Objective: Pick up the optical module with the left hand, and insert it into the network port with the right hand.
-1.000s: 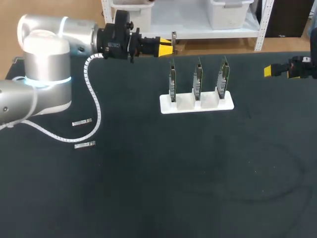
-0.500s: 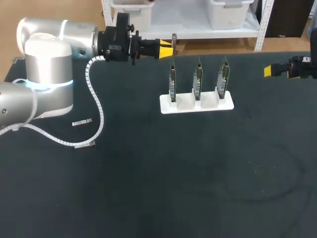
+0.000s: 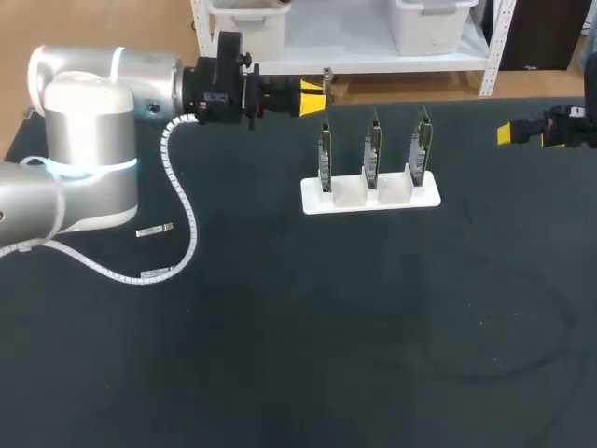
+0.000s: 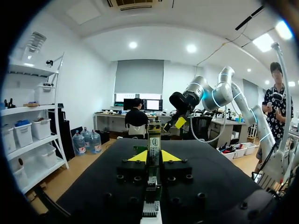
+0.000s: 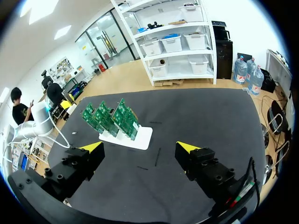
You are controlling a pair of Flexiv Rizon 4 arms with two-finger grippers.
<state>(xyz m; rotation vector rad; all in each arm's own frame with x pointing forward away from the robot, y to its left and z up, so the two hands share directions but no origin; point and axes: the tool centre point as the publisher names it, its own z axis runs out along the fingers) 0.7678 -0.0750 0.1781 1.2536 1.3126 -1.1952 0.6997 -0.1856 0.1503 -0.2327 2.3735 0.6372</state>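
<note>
My left gripper (image 3: 317, 96) hangs over the table's far edge, left of the board rack, shut on a slim metal optical module (image 3: 327, 77). In the left wrist view the module (image 4: 154, 145) stands upright between the two yellow tips of that gripper (image 4: 154, 157). Three green circuit boards (image 3: 372, 147) stand on edge in a white rack (image 3: 347, 202); their ports are too small to make out. My right gripper (image 3: 508, 133) is at the far right edge, open and holding nothing; its wrist view shows the yellow-tipped gripper (image 5: 140, 148) spread wide, with the boards (image 5: 112, 119) well ahead.
Two spare modules lie on the black mat at the left, one (image 3: 155, 230) beside the left arm's white cable (image 3: 183, 201), the other (image 3: 159, 273) at the cable's low loop. The dark mat (image 3: 373, 336) stretches in front of the rack.
The left arm's body has shifted a little and its white cable has swung over toward the nearer spare module. The left gripper still holds the module. The right arm has not moved.
</note>
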